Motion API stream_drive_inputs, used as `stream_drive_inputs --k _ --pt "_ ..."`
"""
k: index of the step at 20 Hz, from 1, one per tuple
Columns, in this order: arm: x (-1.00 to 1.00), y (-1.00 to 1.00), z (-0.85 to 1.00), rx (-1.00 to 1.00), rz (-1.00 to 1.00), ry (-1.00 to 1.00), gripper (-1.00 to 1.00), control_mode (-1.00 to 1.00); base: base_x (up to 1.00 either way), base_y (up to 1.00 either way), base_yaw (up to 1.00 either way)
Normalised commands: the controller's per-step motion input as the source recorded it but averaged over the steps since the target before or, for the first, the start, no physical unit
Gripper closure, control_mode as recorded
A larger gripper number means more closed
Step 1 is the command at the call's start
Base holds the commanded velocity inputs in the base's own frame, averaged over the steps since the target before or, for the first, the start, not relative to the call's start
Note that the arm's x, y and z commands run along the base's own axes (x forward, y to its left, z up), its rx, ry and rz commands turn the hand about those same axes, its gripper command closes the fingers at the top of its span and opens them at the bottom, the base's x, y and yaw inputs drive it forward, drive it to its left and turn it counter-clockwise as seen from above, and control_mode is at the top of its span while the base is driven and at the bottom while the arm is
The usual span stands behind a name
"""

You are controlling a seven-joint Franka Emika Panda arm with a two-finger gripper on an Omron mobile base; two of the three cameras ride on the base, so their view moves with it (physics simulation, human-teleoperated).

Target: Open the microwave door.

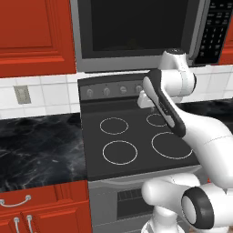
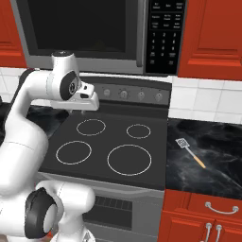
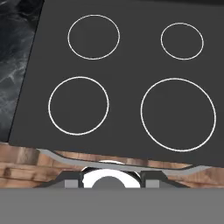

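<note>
- Hovering low over the stove (image 1: 136,136), with the gripper (image 2: 87,105) pointed straight down at the four white burner rings rather than up at the target; looks like a resting pose, reach not yet begun.
- Cannot tell whether the jaws are spread or pressed together: the fingertips are not clear in the hand view, and too small to read from the base views. Nothing seen held.
- Looking down from the hand: flat black glass top, two rings on each side, wood-toned floor past its front edge.
- Flanking the stove: dark marbled desk (image 1: 41,150) on both sides, red cabinets with curved metal pulls beneath.
- Lying on the desk to the right, well apart from the arm: a small spatula (image 2: 190,152) with an orange handle; no part in the job.
- Behind the burners: grey panel with a row of knobs (image 2: 124,94), then white tiled wall with an outlet.
- Mounted above: the microwave (image 2: 47,59), well above the hand. The microwave door (image 1: 136,27) sits shut, dark window facing out, vertical bar handle (image 2: 140,33) just beside the black keypad (image 2: 164,33).
- Judging the next move: raise and tip the hand toward that handle, hinge likely on the far left.
- Red upper cabinets on either side.
</note>
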Motion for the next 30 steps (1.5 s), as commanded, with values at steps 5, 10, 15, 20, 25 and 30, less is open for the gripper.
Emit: stream_drive_inputs --k 5,10,15,20,25,30 --pt "-0.25 -0.10 0.10 0.00 0.00 -0.19 -1.00 -1.00 0.00 0.00 0.00" --pt "-0.58 -0.41 0.43 0.00 0.00 -0.47 -1.00 -1.00 0.00 0.00 0.00" --pt "-0.50 -0.47 0.72 0.00 0.00 -0.51 -1.00 -1.00 0.00 0.00 0.00" --pt "-0.19 -0.45 0.66 0.00 -0.01 -0.24 -1.00 -1.00 0.00 0.00 0.00" --pt "0.00 -0.36 0.65 0.00 -0.10 0.00 -1.00 -1.00 0.00 0.00 0.00" --pt "0.00 -0.36 0.58 0.00 -0.16 0.01 -1.00 -1.00 0.00 0.00 0.00"
